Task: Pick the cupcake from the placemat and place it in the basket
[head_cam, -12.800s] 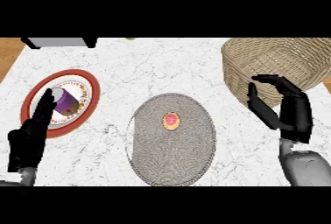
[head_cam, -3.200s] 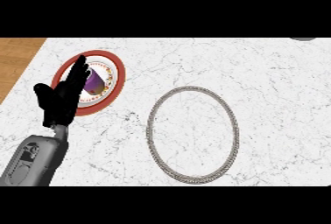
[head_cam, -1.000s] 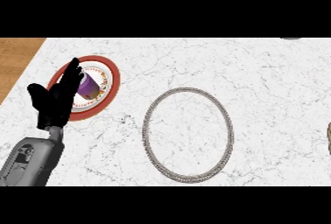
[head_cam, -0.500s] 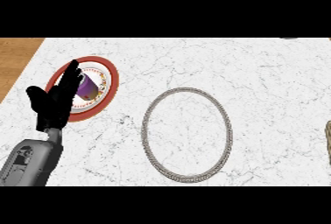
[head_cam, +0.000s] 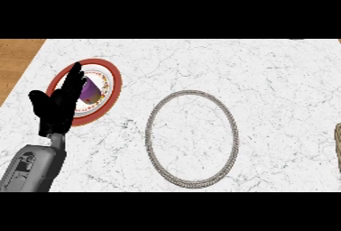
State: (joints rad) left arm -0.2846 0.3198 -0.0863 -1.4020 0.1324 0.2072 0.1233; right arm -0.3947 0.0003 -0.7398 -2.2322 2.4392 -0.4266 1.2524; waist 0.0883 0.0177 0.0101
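The oval placemat (head_cam: 191,93) lies on the marble counter, seen as a grey woven ring with nothing on it. No cupcake shows anywhere in the head view. A thin strip of the wicker basket (head_cam: 338,146) shows at the right edge. My left hand (head_cam: 58,106) rests open at the left, fingers up, over the red-rimmed plate. The right hand is outside the view.
A red-rimmed plate (head_cam: 110,81) with a purple object (head_cam: 92,92) on it sits at the left, partly behind my left hand. The counter's wooden edge (head_cam: 16,58) shows at the far left.
Since the oldest frame the cupcake has gone from the placemat and the right hand has left the view. Over the last second the basket's edge has slid into view at the right.
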